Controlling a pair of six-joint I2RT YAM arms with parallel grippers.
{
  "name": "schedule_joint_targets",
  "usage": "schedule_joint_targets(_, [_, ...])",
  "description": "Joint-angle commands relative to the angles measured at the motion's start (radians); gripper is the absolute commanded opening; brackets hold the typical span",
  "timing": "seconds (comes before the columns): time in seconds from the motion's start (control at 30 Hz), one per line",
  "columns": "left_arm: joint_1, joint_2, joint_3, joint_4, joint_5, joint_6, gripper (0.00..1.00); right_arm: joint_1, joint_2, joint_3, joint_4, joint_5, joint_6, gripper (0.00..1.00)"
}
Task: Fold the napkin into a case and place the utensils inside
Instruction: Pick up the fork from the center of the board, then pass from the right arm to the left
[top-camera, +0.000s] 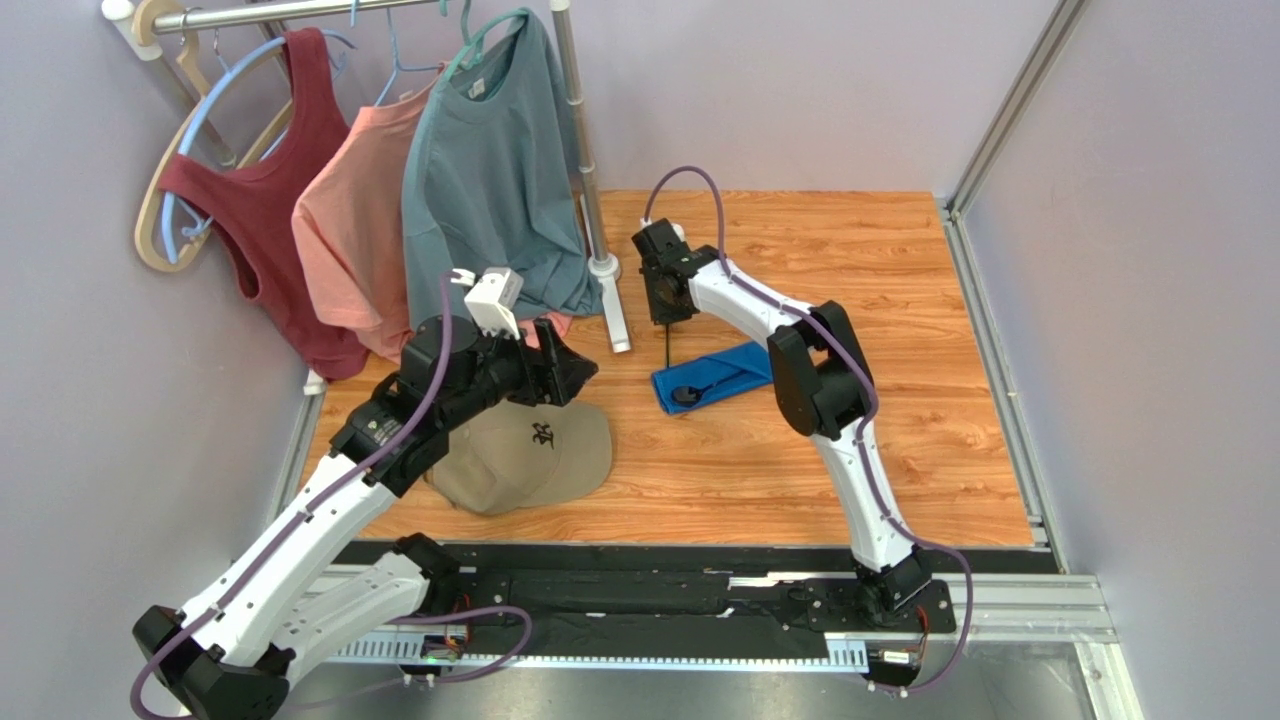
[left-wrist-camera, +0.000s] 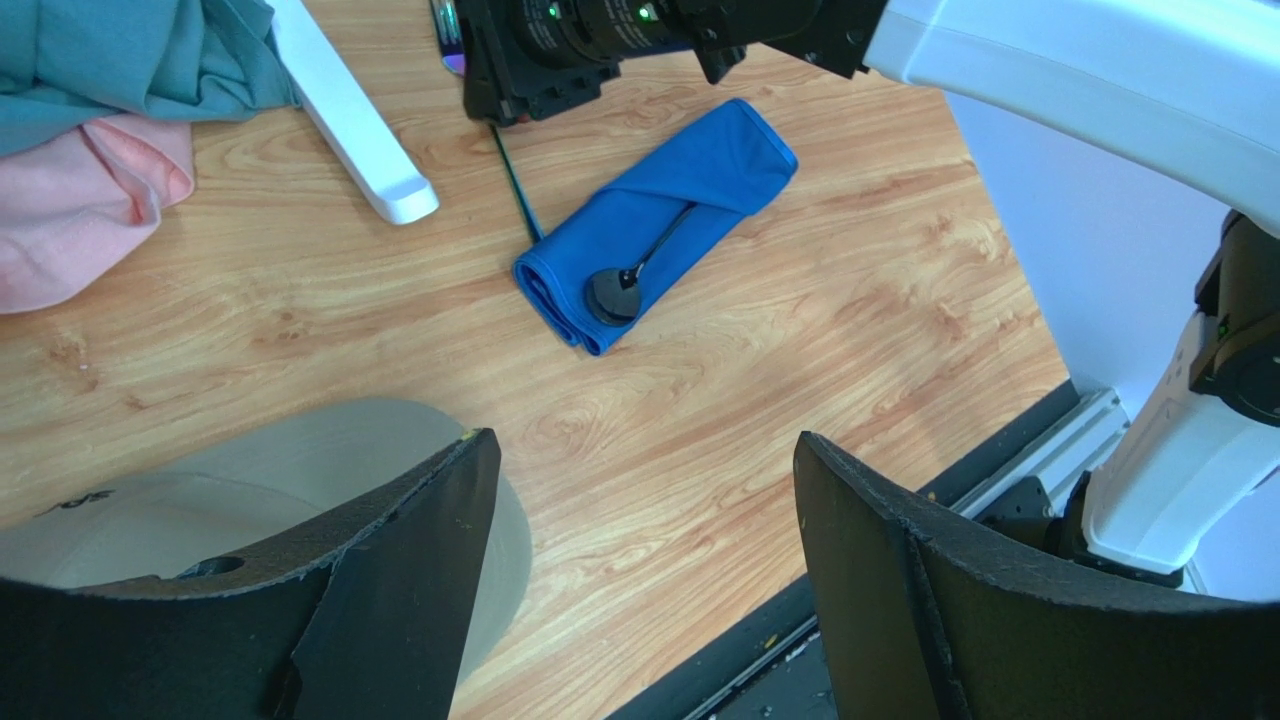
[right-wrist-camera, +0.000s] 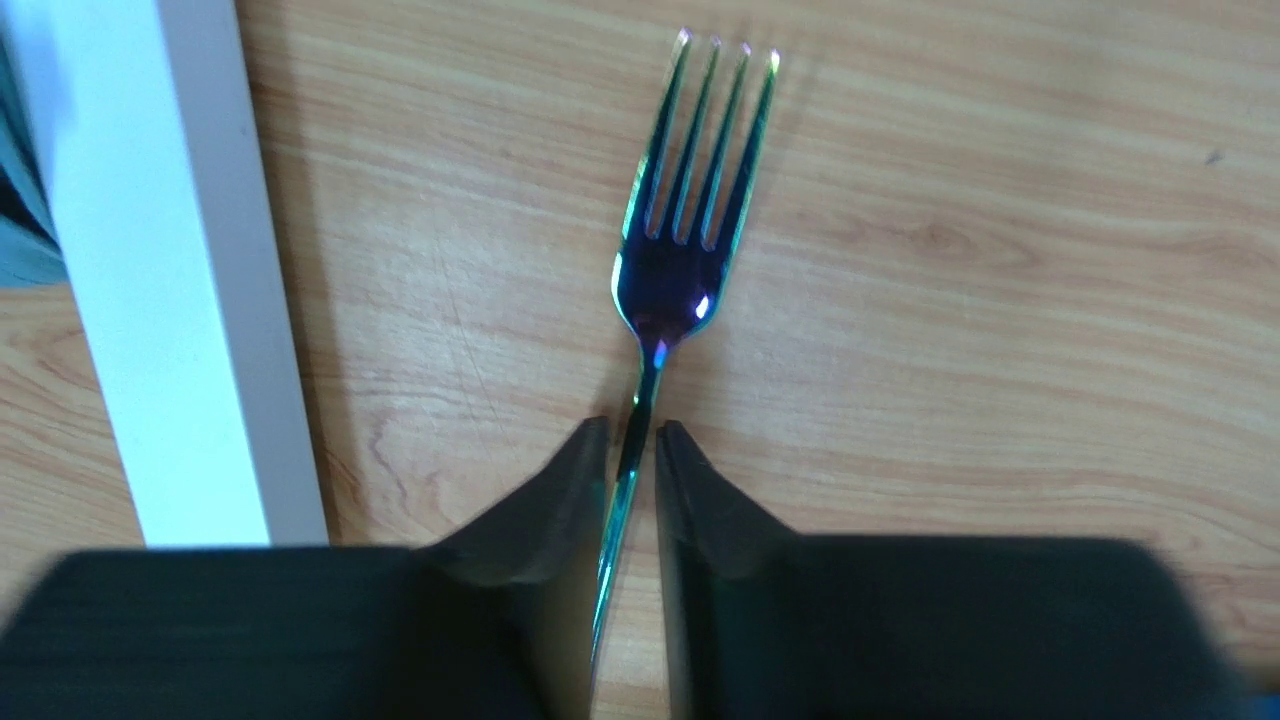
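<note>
Your blue case (top-camera: 718, 374) lies flat on the wooden table (top-camera: 902, 390), a narrow folded pouch set on a slant, and everything else reads from it. The black spoon (left-wrist-camera: 613, 291) lies along its top, with the bowl at the end that points toward the arm bases and the handle slipping under a fold further up. Just beside the case's left edge is the fork (right-wrist-camera: 669, 270), iridescent purple-blue — whether its tines touch the wood you cannot tell. Your right gripper (right-wrist-camera: 640, 450) sits above that same edge, its two fingers pinched onto the fork's thin handle just behind the neck. Further left of the case stands the white rack foot (top-camera: 609, 273). Beyond that the grey-teal T-shirt (top-camera: 489, 165) hangs beside a pink top (top-camera: 353, 225) and a dark red top (top-camera: 263, 195). Toward the near left of the case, well apart from it, the tan cap (top-camera: 526, 450) rests on the table. Your left gripper (left-wrist-camera: 643, 450) hovers over the cap's edge with its fingers spread wide and nothing between them — it looks across at the case.
</note>
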Motion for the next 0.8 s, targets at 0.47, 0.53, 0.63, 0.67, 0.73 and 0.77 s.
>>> schedule_joint_targets(0.47, [0.178, 0.061, 0.073, -0.160, 0.261, -0.109, 0.93, -0.052, -0.258, 0.010, 0.279, -0.254, -0.475, 0.00])
schedule_joint_targets(0.53, [0.223, 0.047, 0.041, -0.131, 0.332, -0.141, 0.93, -0.052, -0.321, -0.042, 0.276, -0.327, -0.525, 0.00])
schedule_joint_targets(0.63, [0.315, 0.044, 0.021, -0.074, 0.487, -0.158, 0.96, -0.045, -0.456, -0.134, 0.219, -0.453, -0.586, 0.00])
schedule_joint_targets(0.67, [0.329, 0.050, 0.021, -0.048, 0.557, -0.155, 0.98, -0.042, -0.487, -0.155, 0.172, -0.489, -0.603, 0.00])
schedule_joint_targets(0.73, [0.355, 0.077, 0.037, -0.034, 0.620, -0.143, 0.99, -0.007, -0.583, -0.236, 0.117, -0.518, -0.670, 0.00])
schedule_joint_targets(0.77, [0.357, 0.090, 0.044, -0.006, 0.686, -0.138, 0.99, 0.010, -0.620, -0.269, 0.084, -0.515, -0.695, 0.00])
